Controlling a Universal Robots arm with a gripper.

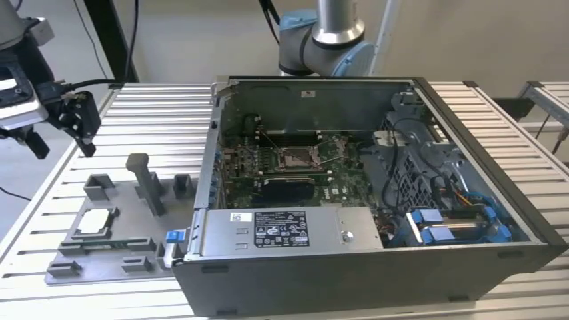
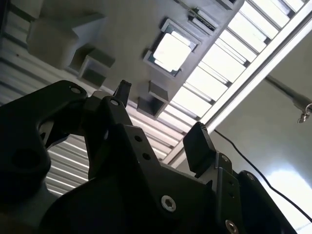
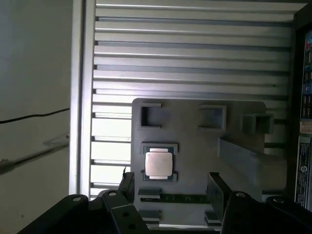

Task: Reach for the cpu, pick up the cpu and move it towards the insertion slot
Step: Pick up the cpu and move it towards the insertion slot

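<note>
We judged the reach for the cpu to be the step in hand, with nothing yet picked up. The gripper [image 1: 60, 148] hung above the slatted table [image 1: 160, 107] at the exterior view's left, its two black fingers [image 3: 127, 184] spread apart and holding nothing.

The cpu [image 1: 96, 223] lay flat, pale face up, in a square recess of the grey fixture plate [image 1: 89, 261]. It sat below the gripper and apart from it. In the first wrist view the chip sat just ahead of the gap between the fingers, nearer one finger than the other.

The insertion slot [image 1: 296, 158] sat on the motherboard inside the open computer case [image 1: 356, 280], well apart from the cpu.

To our judgement, the grasp called for centring the spread fingers over the chip, lowering them, and closing on its thin edges.
</note>
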